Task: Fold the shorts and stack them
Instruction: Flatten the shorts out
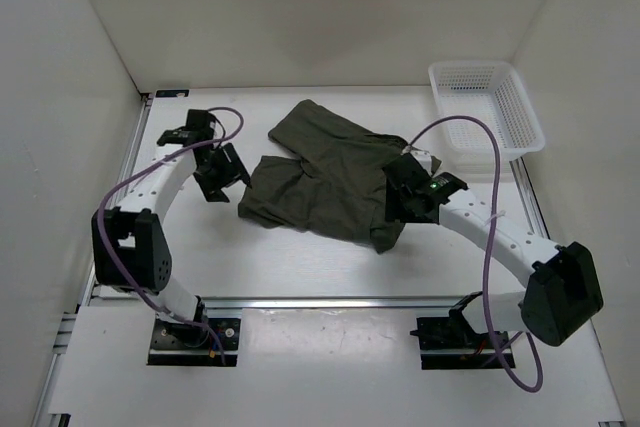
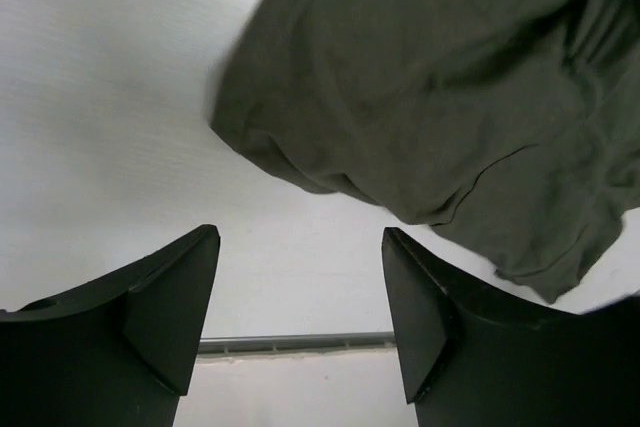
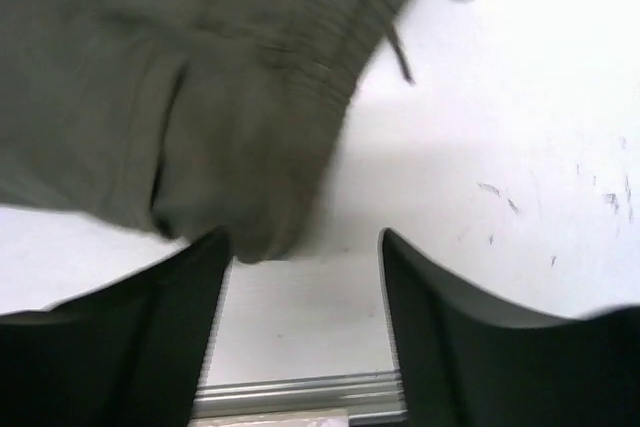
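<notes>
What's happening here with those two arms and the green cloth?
Two robot arms are working on a pair of olive shorts, which lie crumpled and not yet folded on the white table. The left tool hovers open beside one edge, holding nothing. The right tool is open too, at the waistband end. A white basket sits at the far right.

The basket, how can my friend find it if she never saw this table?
Start at the big white table, seen from above, and go to its far right corner. The basket sits there, just right of the crumpled green shorts. It is the only thing with white see-through lattice walls.
</notes>
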Controlling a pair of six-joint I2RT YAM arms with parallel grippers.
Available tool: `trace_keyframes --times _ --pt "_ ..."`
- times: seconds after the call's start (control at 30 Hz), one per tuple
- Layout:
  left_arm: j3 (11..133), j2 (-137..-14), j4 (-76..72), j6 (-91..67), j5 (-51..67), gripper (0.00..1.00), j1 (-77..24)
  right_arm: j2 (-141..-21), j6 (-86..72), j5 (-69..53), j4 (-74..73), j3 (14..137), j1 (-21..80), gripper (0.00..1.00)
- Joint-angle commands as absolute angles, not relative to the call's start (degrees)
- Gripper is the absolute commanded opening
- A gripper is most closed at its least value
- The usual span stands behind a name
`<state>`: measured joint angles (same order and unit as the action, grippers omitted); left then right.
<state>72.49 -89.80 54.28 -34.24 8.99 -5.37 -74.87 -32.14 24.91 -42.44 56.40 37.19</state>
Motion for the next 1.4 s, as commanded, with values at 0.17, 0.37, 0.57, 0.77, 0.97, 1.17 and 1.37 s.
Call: trace_keyframes --times 0.17,0.37,0.57,0.77,0.97,1.17,1.37 --pt "67.6 -96.0 51.0 -34.6 10.8 0.79 -10.9 -72.7 -38.8 6.6 -40.8 50.5 30.5 0.71" --pt "67.8 -101.5 47.1 -35.3 9.5 0.8 -11.4 -71.5 -42.1 -8.9 -33.0 44.7 25.4 0.86" --pt "72.0 -108.1 46.6 -35.3 8.0 0.55 -12.0 -75.4 -43.5 -13.4 -27.0 41.6 24.8 0.77" --pt "76.2 -108.6 47.7 -35.3 7.5 0.1 -11.3 -82.2 -41.1 -6.5 -23.6 46.0 24.8 0.18" --pt "95.0 -107.6 55.9 -34.6 7.5 0.1 -8.3 -90.3 -32.9 0.3 -31.4 68.4 18.3 0.0" --pt "128.6 -110.0 69.0 -33.6 10.6 0.1 -3.2 -95.7 -26.7 -1.7 -39.0 107.1 10.0 0.0" --pt "124.0 -101.9 65.3 -34.1 14.1 0.1 0.0 -92.0 -24.3 -8.8 -40.5 110.5 11.4 0.0"
